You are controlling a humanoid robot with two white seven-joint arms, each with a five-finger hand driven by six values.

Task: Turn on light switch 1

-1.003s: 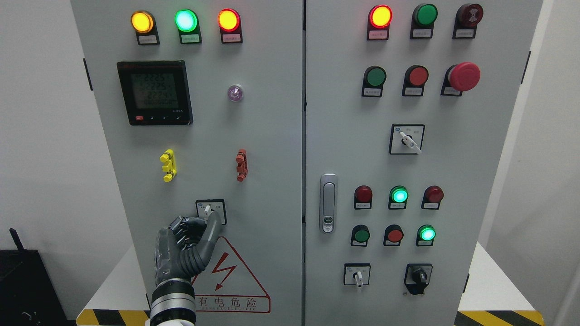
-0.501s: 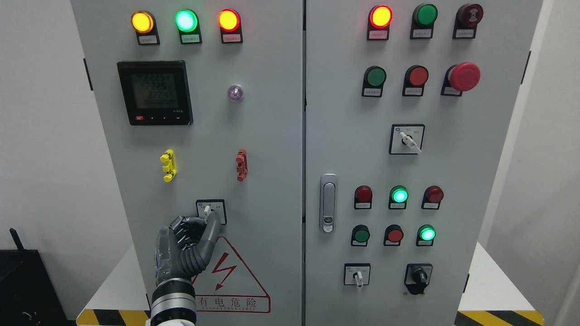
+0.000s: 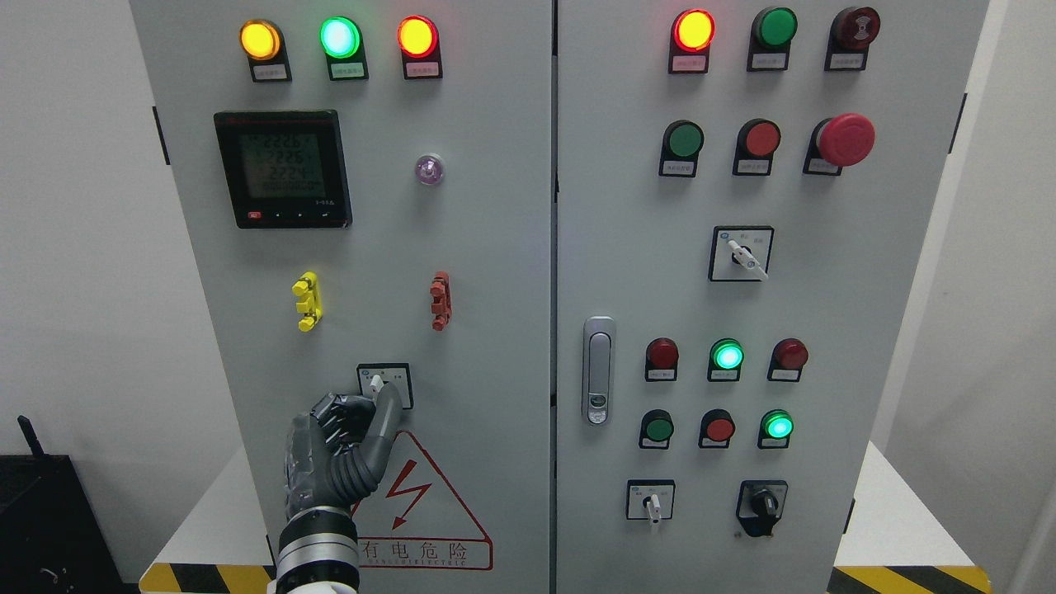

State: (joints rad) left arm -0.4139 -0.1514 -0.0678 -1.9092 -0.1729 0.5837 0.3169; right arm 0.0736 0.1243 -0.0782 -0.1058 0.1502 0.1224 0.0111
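The left hand (image 3: pixel 342 441) is raised from the lower left, its dark segmented fingers curled together and one grey digit stretched up against the rotary switch (image 3: pixel 384 385), apparently to nudge its small white lever; nothing is gripped; the switch is set low on the left door of the cabinet (image 3: pixel 487 272), just above the red-edged warning triangle (image 3: pixel 421 503); beyond, smooth grey painted metal is studded with round glossy lamps.
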